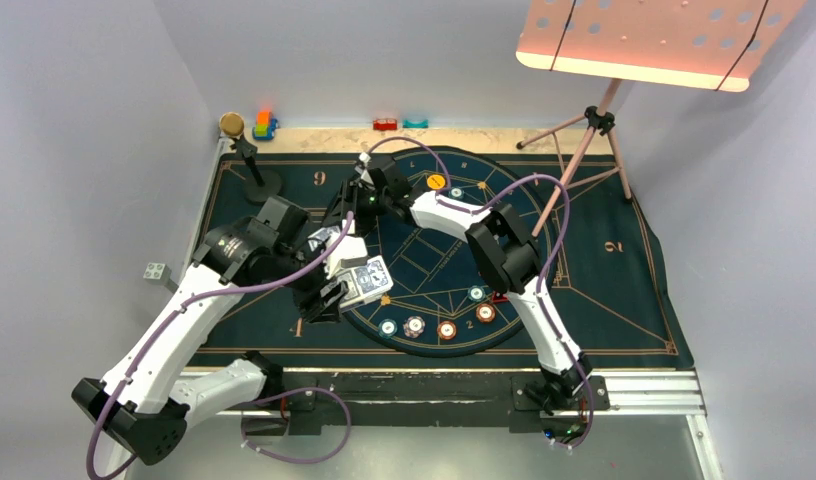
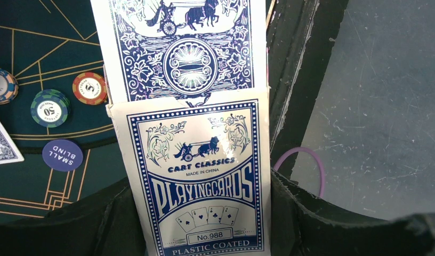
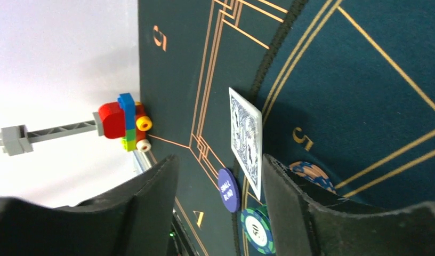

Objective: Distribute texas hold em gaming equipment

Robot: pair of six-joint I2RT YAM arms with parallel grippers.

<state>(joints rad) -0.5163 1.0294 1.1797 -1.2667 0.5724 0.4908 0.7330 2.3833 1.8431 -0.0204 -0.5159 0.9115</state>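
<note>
- Dark teal mat (image 1: 634,290) with gold lines covers the table, and chips (image 1: 446,329) line its near arc.
- The right gripper (image 3: 219,160), fingers parted and holding nothing, sits close to a face-down card (image 3: 246,133) and the small blind button (image 3: 228,189). A careless withdrawal might drag either.
- The left gripper (image 2: 202,210) is clamped on the card box (image 2: 196,176). The deck (image 2: 183,48) pokes out of it and could spill.
- Both arms crowd the mat's left side, with the right forearm reaching across, so a bump looks possible.
</note>
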